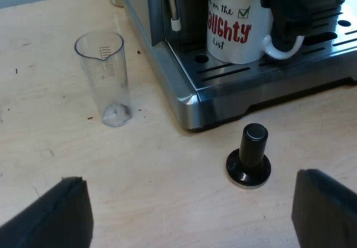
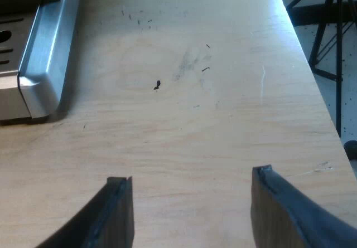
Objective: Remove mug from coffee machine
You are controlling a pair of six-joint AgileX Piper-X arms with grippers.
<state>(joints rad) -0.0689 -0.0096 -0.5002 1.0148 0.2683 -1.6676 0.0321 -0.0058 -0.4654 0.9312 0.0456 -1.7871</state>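
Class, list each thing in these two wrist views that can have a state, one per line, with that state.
Mug, upright on the espresso machine, not held.
Measuring glass, upright on the table, looks empty.
Tamper, standing on its base on the table, not held.
Left hand, open, holding nothing.
Right hand, open, holding nothing.

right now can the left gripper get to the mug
Probably yes: the left gripper is open and faces the mug on the machine's drip tray. The tamper stands on the table between them, so the arm would likely have to pass over it.
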